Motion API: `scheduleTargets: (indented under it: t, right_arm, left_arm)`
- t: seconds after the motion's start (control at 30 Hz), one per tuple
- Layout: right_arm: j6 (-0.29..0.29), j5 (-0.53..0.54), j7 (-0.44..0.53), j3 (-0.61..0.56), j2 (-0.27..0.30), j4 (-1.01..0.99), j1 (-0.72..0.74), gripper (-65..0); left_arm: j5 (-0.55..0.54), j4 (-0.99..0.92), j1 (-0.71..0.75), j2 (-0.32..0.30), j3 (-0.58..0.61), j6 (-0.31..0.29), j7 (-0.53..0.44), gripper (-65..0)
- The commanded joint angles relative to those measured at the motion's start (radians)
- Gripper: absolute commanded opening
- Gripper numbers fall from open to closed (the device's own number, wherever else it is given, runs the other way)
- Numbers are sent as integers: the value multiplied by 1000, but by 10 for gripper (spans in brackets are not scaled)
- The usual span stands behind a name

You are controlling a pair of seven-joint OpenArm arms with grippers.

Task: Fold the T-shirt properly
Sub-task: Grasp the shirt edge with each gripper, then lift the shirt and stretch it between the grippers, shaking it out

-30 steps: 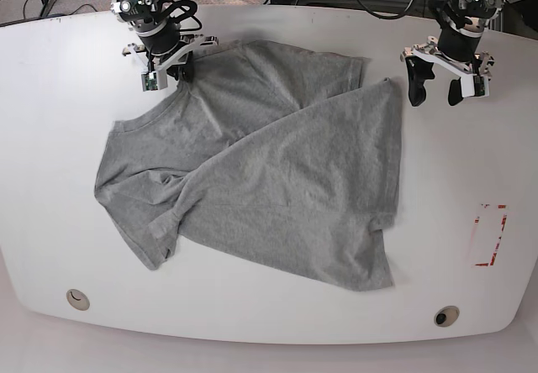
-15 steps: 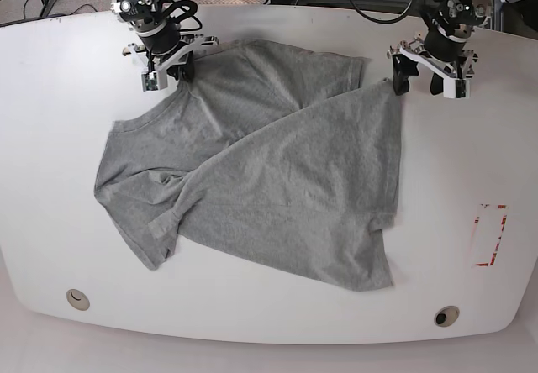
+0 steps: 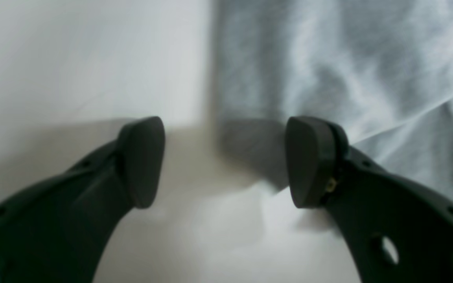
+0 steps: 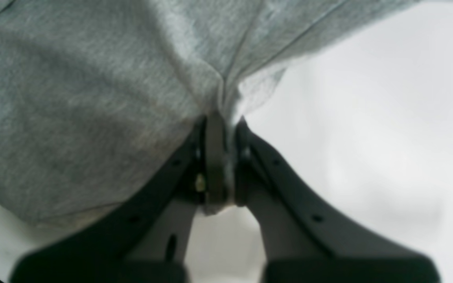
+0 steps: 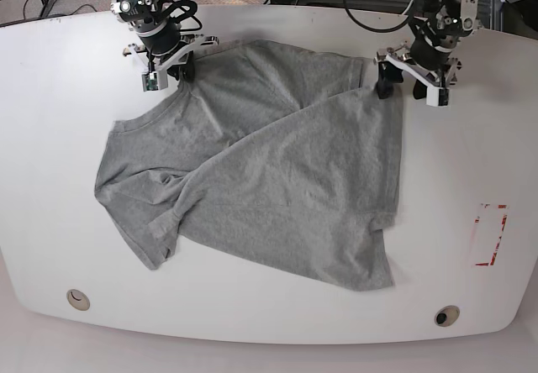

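The grey T-shirt [image 5: 277,171] lies wrinkled on the white table [image 5: 471,154], one side folded diagonally over the body. At the back left, my right gripper [image 5: 179,69] is shut on a pinched fold of the T-shirt's edge [image 4: 226,98], and the cloth bunches up between the fingers of the right gripper [image 4: 220,161]. My left gripper [image 5: 400,88] hangs open at the T-shirt's back right corner. In the left wrist view the left gripper [image 3: 226,161] straddles the cloth's edge: one fingertip [image 3: 142,161] is over bare table, the other over the T-shirt [image 3: 328,59]. No lettering shows.
A red-outlined mark [image 5: 489,235] sits near the table's right edge. Two round holes [image 5: 77,299] [image 5: 446,315] lie close to the front edge. Cables and stands crowd the space behind the table.
My left arm has moved left, from bare table to the T-shirt's back right corner, jaws still wide. The right gripper and the cloth have stayed put.
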Motion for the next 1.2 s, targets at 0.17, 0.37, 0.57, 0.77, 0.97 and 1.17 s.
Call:
scheduleTargets:
  t: [0.17, 0.37, 0.57, 0.77, 0.97, 1.17]
  right_arm:
    - [9, -3, -3, 0, 3, 12, -2, -648]
    - [9, -3, -3, 0, 3, 12, -2, -648]
    - [9, -4, -3, 0, 3, 13, -4, -648]
    - [9, -6, -3, 0, 3, 18, -5, -648]
    - [9, -9, -3, 10, 5, 53, -8, -648]
    - [9, -6, -4, 11, 45, 96, -8, -648]
  left_arm:
    - [-8, 1, -5, -8, 48, -4, -7, -204]
    - [-5, -1, -18, -5, 52, -2, -7, -325]
    - [-6, -41, -47, -5, 54, -2, -7, -650]
    - [-9, -30, -54, -8, 51, -2, -7, -650]
    - [-8, 129, -41, -14, 46, -2, -7, -650]
    - [-11, 258, -1, -69, 3, -2, -7, -650]
